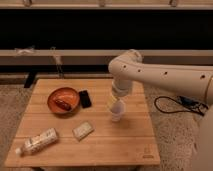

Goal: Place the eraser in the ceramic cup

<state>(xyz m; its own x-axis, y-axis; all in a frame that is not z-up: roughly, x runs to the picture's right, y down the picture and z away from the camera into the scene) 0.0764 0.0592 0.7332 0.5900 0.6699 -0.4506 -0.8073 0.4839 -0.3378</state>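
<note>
Lying flat on the bench (115, 145), the eraser (83, 130) is pointing its long axis diagonally, near-left to far-right, while the spread hand (117, 114) is hovering right of it.

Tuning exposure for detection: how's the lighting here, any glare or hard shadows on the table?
Camera view: warm, even light on the wooden table; no glare on it; backdrop behind nearly black; only a soft shadow under the orange bowl; gripper hangs over the table right of it; pale eraser contrasts well with the wood.
</note>
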